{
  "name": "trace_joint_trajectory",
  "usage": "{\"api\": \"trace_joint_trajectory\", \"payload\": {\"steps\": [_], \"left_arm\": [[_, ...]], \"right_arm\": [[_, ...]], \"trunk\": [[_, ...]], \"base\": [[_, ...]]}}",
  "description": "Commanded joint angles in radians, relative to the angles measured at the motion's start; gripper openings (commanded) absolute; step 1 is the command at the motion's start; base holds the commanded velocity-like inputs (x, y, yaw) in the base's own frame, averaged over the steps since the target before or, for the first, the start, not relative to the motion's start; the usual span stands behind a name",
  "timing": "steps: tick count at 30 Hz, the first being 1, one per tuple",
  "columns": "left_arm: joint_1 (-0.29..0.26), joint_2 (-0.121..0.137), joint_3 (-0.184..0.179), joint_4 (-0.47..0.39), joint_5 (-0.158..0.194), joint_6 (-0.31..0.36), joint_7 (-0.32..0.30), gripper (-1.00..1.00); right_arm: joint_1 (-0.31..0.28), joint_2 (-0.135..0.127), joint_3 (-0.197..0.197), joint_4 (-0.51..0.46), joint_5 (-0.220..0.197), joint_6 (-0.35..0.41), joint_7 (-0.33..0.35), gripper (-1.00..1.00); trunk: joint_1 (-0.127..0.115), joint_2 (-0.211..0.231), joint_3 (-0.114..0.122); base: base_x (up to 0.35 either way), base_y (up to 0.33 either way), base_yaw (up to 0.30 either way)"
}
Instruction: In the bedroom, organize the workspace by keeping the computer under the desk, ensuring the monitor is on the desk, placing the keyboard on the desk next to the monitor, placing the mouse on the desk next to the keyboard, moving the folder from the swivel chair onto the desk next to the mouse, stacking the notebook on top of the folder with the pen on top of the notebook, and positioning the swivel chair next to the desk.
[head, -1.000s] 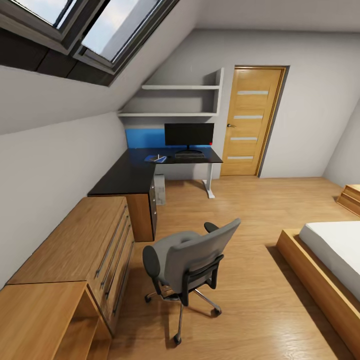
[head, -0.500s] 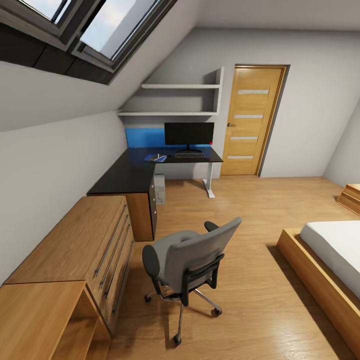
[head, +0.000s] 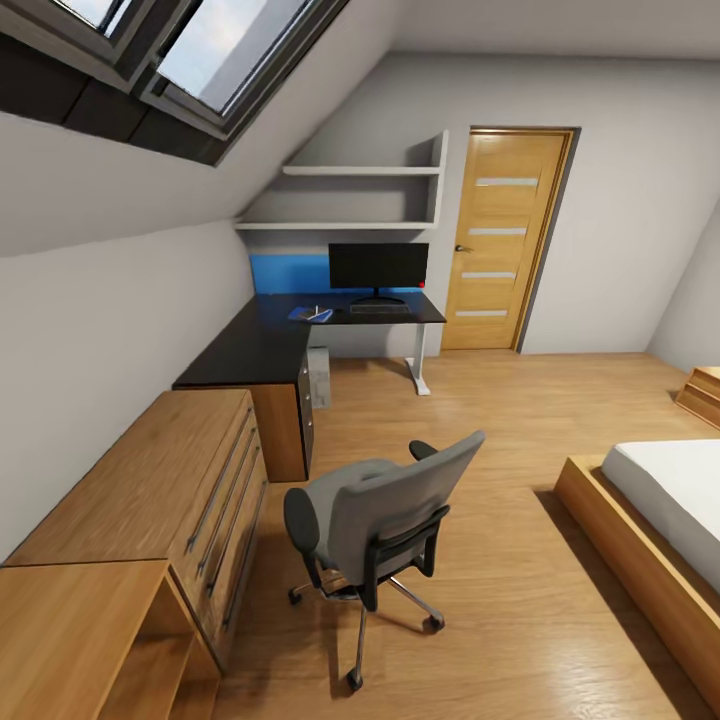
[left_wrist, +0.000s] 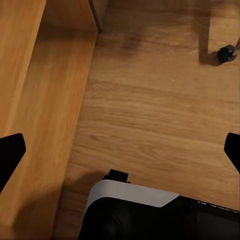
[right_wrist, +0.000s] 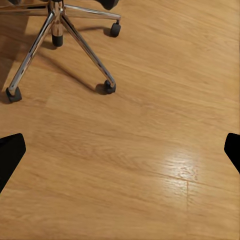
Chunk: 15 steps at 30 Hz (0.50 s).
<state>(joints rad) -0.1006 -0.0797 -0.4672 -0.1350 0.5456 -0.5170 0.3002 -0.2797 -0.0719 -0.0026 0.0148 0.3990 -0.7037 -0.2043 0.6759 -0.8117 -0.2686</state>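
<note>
Head view: I am logging the swivel chair (head: 385, 520) standing mid-floor, well apart from the tabletop (head: 345, 312) carrying monitor (head: 378, 270), keyboard (head: 379, 309) and folder (head: 311, 315), both jaws gaping wide, holding nothing, awaiting the chair.

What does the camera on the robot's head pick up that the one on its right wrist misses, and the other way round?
The head view alone takes in the far end of the room: the desk with the monitor, the keyboard and the blue folder on it, the computer underneath, and the swivel chair with its seat and backrest. The right wrist view alone gives a close look at the right gripper's dark fingertips, spread wide over bare boards. Both share the wooden floor and the chair's chrome star base.
</note>
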Motion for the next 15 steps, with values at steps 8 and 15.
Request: {"api": "trace_joint_trajectory", "payload": {"steps": [8, 15], "left_arm": [[-0.001, 0.002, -0.008, -0.010, 0.001, 0.025, 0.008, 1.00], [-0.002, 0.003, -0.008, -0.012, 0.000, 0.035, 0.008, 1.00]], "right_arm": [[-0.001, 0.000, -0.001, 0.002, 0.010, -0.002, -0.009, 1.00], [-0.001, 0.000, 0.000, 0.002, 0.010, -0.002, -0.009, 1.00]], "trunk": [[0.031, -0.057, -0.026], [0.058, -0.106, -0.048]], "base": [[0.000, 0.000, 0.000], [0.000, 0.000, 0.000]]}}
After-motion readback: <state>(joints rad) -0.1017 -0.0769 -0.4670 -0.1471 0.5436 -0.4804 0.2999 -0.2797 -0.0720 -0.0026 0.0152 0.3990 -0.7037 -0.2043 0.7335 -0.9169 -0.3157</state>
